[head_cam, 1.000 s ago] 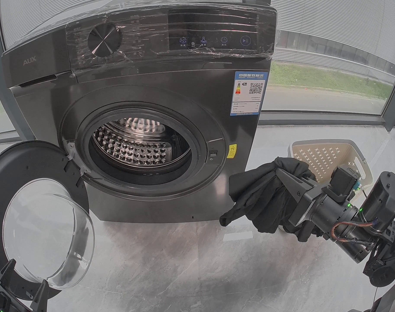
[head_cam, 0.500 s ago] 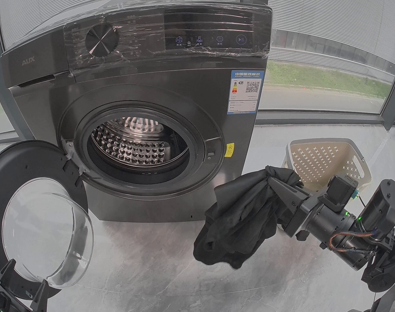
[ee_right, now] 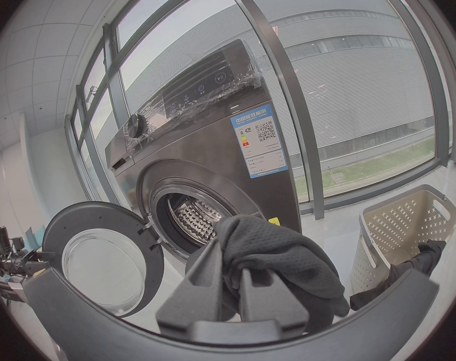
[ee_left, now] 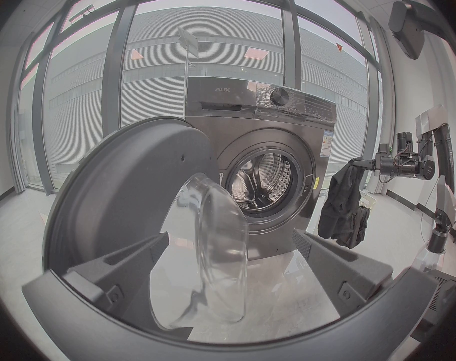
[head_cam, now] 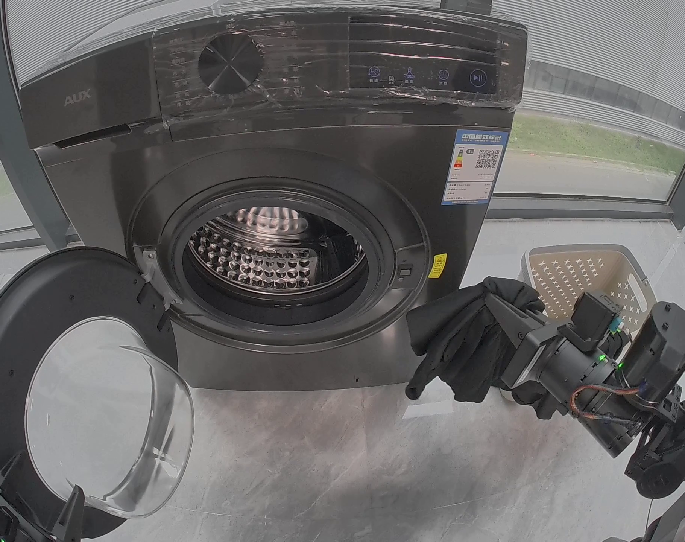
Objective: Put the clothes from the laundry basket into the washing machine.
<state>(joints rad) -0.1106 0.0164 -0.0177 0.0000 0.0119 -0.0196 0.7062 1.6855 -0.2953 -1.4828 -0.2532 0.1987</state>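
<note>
The whole head view slides: the washing machine (head_cam: 282,152) now sits larger and further right, so it's the camera that has moved, not the machine. The real change is the black garment (head_cam: 455,340). Half a second ago it swung out low and long; now it's gathered back up against the right gripper (head_cam: 500,318), whose fingers are pinched tight on a fold of it. It hangs off the floor by the machine's lower right corner, in front of the laundry basket (head_cam: 575,250). That looks like the carry leg, with the drum opening (head_cam: 274,257) up and to the left.

The door (head_cam: 64,385) is swung wide on the left, off that line. The left gripper (head_cam: 45,476) waits beside it, spread wide, holding nothing. More dark cloth (ee_right: 423,259) lies in the basket. The trailing hem could catch the door seal.
</note>
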